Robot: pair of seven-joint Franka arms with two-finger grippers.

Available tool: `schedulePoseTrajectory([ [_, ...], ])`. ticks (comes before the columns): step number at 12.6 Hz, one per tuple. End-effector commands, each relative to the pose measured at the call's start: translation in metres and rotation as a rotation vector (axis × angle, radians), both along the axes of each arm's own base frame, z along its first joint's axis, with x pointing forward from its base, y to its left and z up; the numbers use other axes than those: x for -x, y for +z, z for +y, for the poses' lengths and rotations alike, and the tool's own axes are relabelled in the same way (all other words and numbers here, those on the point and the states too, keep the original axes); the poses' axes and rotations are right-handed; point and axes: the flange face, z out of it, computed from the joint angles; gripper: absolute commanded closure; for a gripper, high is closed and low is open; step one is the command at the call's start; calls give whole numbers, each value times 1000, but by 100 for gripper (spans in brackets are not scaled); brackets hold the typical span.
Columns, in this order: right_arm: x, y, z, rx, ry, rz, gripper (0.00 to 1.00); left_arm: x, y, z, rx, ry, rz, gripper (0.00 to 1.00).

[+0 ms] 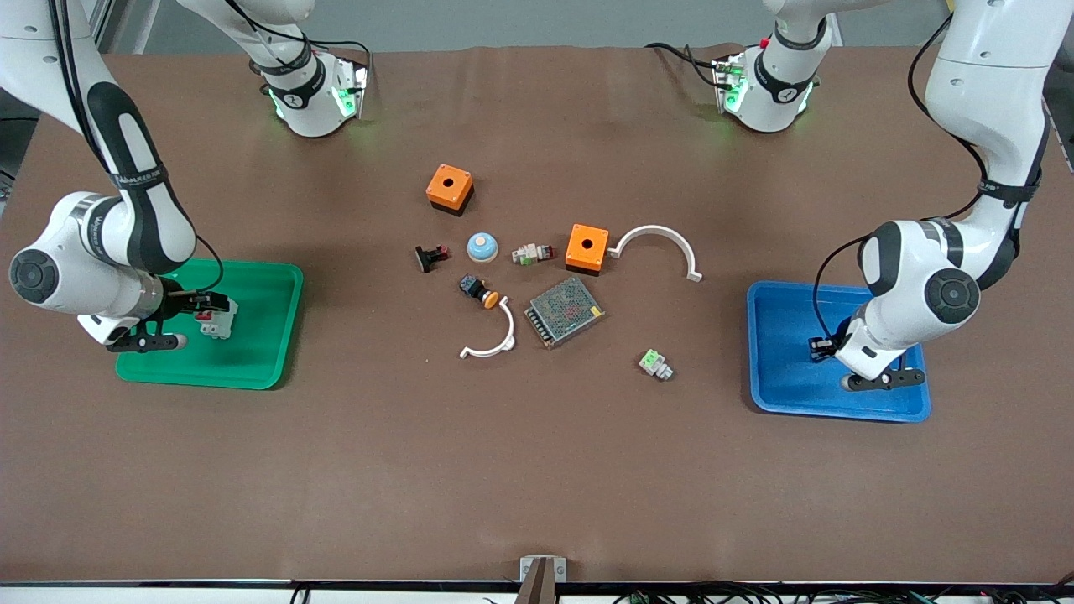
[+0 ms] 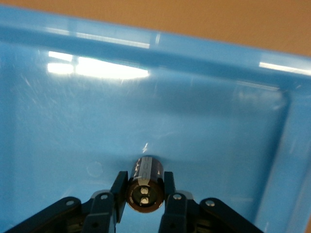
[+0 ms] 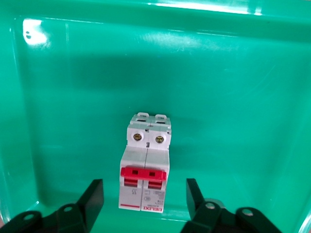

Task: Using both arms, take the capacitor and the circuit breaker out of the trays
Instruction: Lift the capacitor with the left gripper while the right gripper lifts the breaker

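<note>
Front view: the right gripper [image 1: 197, 315] is set low in the green tray [image 1: 268, 335] at the circuit breaker [image 1: 216, 320]; the left gripper [image 1: 826, 346] is set low in the blue tray [image 1: 780, 369]. The loose parts at mid-table, the mesh power supply box [image 1: 565, 311] among them, are well apart from both trays.
Left wrist view: the capacitor [image 2: 145, 189] is seen clamped between the two fingers [image 2: 118, 188], its end with two pale dots turned to the camera, its body upright in the blue tray [image 2: 194, 121].
Left arm advice: a straight lift is called for, since a small round body may roll or slip if tilted; the tray wall should be cleared before any sideways move.
Right wrist view: the circuit breaker [image 3: 145, 162] lies on the green tray [image 3: 243, 97] floor between the parted fingers [image 3: 92, 196], gaps showing on both sides, nothing yet gripped.
Right arm advice: the jaws should be centred on the flat sides, then closed squarely, so that the block is not pushed or twisted.
</note>
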Motion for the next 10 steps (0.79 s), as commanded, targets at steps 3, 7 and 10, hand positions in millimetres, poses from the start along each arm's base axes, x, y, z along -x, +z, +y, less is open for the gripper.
schedulePoseTrajectory([
  [3, -3, 0, 6, -10, 6, -10, 34, 3, 89, -55, 2, -73, -44, 100],
  [7, -5, 1, 10, -9, 14, -14, 45, 14, 114, -126, 32, -76, -46, 100],
  [10, -6, 1, 13, -9, 20, -14, 60, 30, 113, -182, 61, -31, -19, 100],
])
